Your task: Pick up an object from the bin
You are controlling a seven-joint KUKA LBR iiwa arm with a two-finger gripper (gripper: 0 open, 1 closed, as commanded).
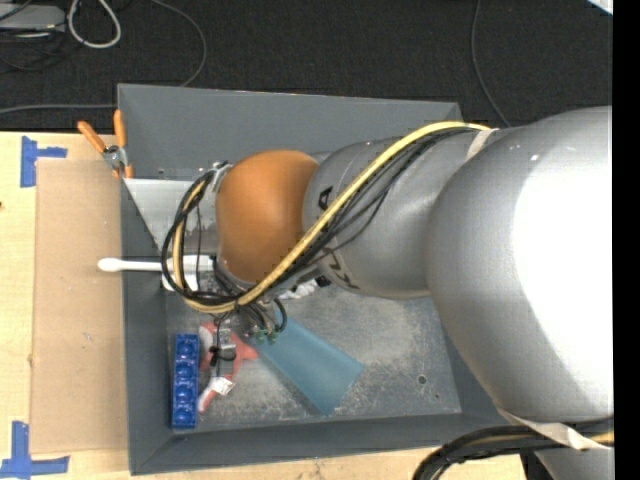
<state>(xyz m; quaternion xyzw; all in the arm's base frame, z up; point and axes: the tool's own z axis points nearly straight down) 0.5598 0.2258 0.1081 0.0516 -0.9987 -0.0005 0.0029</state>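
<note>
Cables [190, 230], yellow and black, loop round the orange wrist cover [262, 213] of the arm [500, 258]. The arm comes in from the right and hangs low over the left half of the grey bin [395, 343].

Below the cover the gripper [224, 346] points down toward the bin's lower left corner. From where I stand the cover and the wiring hide most of it, and I cannot tell whether it is wide, narrow or closed on anything.

Right under its dark tip lies a small red-and-white thing [216, 389], with a few more red scraps just above it. Its shape is too small and too crowded by the gripper to make out. It seems to touch the gripper or sit just below it, and I cannot say which.

Just to the left of it a blue studded bar [185, 380] lies along the left wall, running lengthwise from top to bottom. On the other side a teal flat piece [312, 368] rests on the floor, tilted, with its upper end tucked near the gripper.

Higher up, a white stick [130, 264] lies crosswise. Its rounded end pokes out over the left rim, and its other end disappears under the wrist.
</note>
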